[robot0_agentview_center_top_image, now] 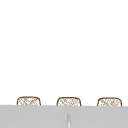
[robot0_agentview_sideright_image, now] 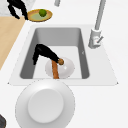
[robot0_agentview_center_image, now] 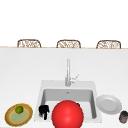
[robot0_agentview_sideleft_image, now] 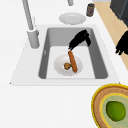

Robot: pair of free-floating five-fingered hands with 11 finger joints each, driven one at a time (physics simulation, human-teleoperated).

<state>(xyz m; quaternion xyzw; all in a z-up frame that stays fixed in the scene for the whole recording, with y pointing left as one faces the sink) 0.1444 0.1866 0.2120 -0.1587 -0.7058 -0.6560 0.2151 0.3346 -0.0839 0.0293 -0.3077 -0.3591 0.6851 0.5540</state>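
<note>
My right hand reaches down into the sink basin, its fingertips above an orange-brown sausage. The sausage lies across a small white plate on the basin floor, beside a small brown lump. In the right side view the same hand comes in from the basin's left and the sausage lies below it. My left hand hovers at the sink's front left corner with its fingers hanging loose and nothing in them. It floats off the counter's front edge near the lime plate.
A big red ball covers the sink's front in the front view. A yellow-rimmed plate with a lime sits left of the sink. A white plate and a dark jar sit to the right. The tap stands behind the basin.
</note>
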